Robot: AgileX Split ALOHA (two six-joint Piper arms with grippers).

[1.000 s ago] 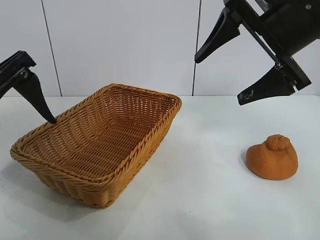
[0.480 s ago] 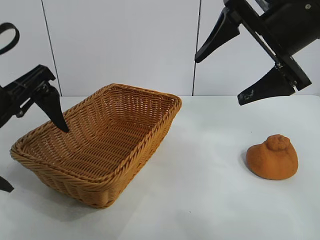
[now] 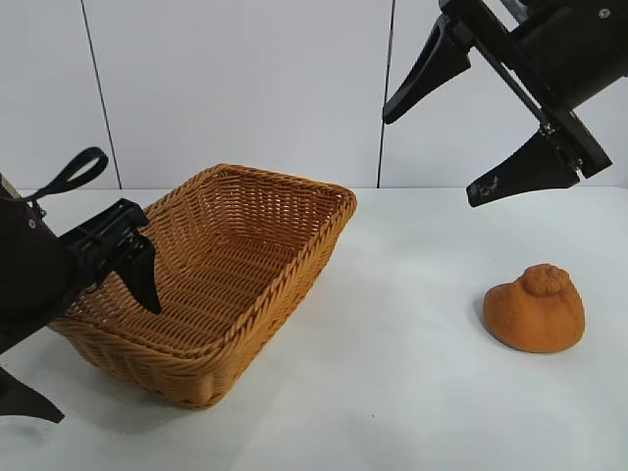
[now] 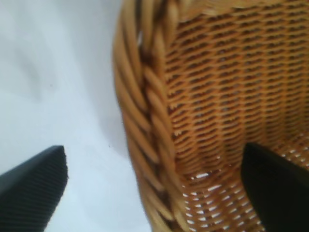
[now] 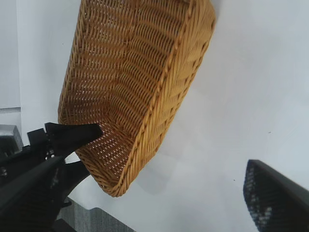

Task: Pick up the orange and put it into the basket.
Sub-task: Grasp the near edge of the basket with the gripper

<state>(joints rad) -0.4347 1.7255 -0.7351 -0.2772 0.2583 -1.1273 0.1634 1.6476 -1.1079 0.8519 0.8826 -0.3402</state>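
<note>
The orange [image 3: 535, 309], a dull orange-brown lump with a knob on top, rests on the white table at the right. The golden wicker basket [image 3: 211, 275] stands left of centre and holds nothing. My left gripper [image 3: 88, 343] is open at the basket's left end. In the left wrist view its jaws straddle the braided rim [image 4: 145, 96], one finger [image 4: 277, 183] inside the basket and the other over the table. My right gripper [image 3: 428, 160] hangs open high above the table, up and left of the orange. The right wrist view shows the basket [image 5: 140, 82] but not the orange.
The white table [image 3: 392, 373] lies bare between the basket and the orange. A panelled white wall [image 3: 245, 88] stands behind. The table's edge [image 5: 96, 215] runs close to the basket's left end.
My left arm has swung down and to the right, from beside the basket's far left corner to low over its left end. The right arm, basket and orange have not moved.
</note>
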